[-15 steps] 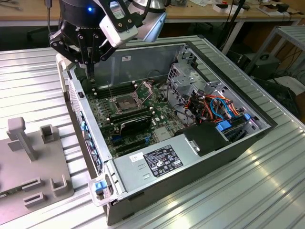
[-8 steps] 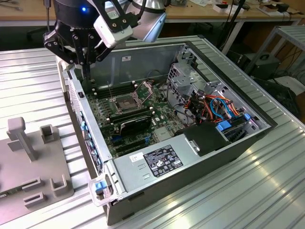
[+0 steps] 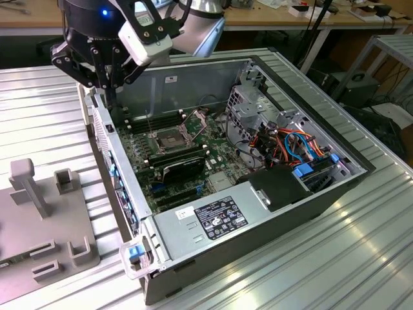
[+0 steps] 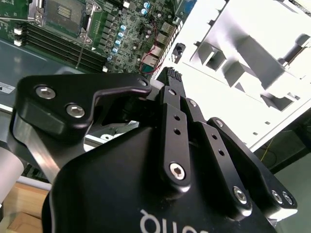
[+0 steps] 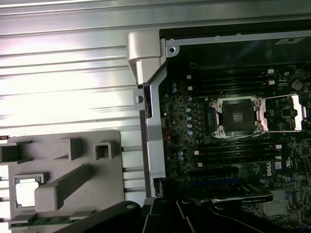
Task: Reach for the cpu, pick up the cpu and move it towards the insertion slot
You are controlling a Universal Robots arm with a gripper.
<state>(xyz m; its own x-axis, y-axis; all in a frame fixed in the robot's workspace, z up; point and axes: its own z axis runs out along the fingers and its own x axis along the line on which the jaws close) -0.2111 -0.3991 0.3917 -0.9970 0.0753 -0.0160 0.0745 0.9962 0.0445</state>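
Exterior and wrist views of the workcell. You see the end effector (image 3: 106,81) hanging at the upper corner of the open computer case (image 3: 187,81) on the exterior view's left, above the case's edge and beside the ribbed metal table (image 3: 39,116). It is closed, with nothing in it, as you can see in the second wrist view (image 4: 171,80), where its black linkage bars crowd the foreground. The cpu (image 5: 26,194) lies well apart from it: in the first wrist view you find it as a pale, flat square seated in a square recess of the grey fixture tray (image 5: 97,160), just beside a long raised bar (image 5: 63,187) of that tray. The tray (image 3: 39,219) rests on the table outside the case, on the exterior view's left. The insertion slot (image 3: 169,139) sits on the green motherboard inside the case — a silver frame around a dark square centre, uncovered, with its retention plate (image 5: 296,112) swung aside. You can confirm the same socket in the first wrist view (image 5: 239,116), flanked by long black memory slots (image 5: 233,150), and at the edge of the second wrist view (image 4: 63,12). A bundle of coloured cables (image 3: 290,145) lies deeper in the case, towards the exterior view's right.
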